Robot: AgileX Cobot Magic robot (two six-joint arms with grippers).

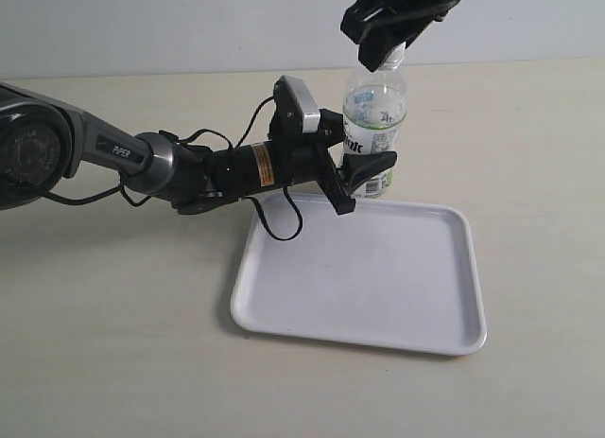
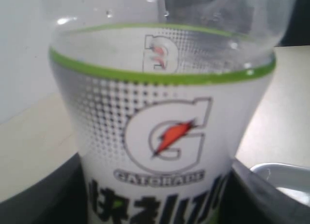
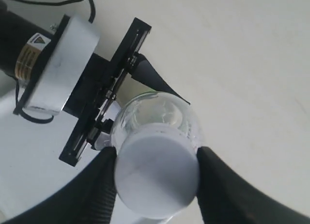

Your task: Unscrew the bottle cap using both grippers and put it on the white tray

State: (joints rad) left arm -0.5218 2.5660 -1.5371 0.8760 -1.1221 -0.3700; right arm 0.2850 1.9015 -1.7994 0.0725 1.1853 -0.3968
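Note:
The clear bottle (image 1: 374,126) with its white label stands upright on the table just behind the white tray (image 1: 364,272). My left gripper (image 1: 364,178) is shut on the bottle's lower body; in the left wrist view the label (image 2: 160,146) fills the frame between dark fingers (image 2: 38,195). From above, my right gripper (image 1: 386,52) is shut on the bottle cap (image 3: 156,171), whose white top shows between the two black fingers (image 3: 94,185) pressed on its sides. In the exterior view the cap is hidden by that gripper.
The left arm (image 1: 113,154) stretches in from the left with a black cable (image 1: 274,225) looping over the tray's far-left corner. Beige table surface (image 1: 113,343) surrounds the tray.

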